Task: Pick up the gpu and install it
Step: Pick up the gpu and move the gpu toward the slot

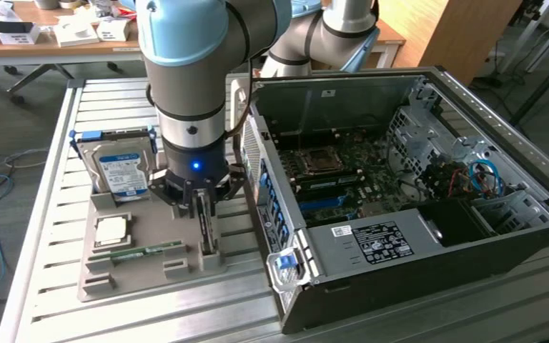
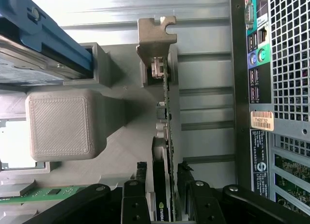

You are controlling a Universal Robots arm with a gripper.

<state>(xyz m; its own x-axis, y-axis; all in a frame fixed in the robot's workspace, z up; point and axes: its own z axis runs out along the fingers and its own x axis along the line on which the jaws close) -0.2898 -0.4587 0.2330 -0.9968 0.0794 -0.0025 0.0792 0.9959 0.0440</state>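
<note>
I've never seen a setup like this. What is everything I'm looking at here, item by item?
gpu: one, dark green board with a pale metal bracket, standing on edge in the holder.
hard drive: one, silver with a blue label, upright at the holder's far end.
RAM stick: one, green, lying in the holder.
square chip: one, pale, lying in the holder by the RAM stick.
holder: one, grey, on the table.
computer case: one, black and silver, side open, on the exterior view's right of the holder.
table: one, silver, slatted.
desk: one, wooden, in the background.
robot arm: one, grey and pale blue, above the holder.
gripper: one, black, down at the gpu.
</note>
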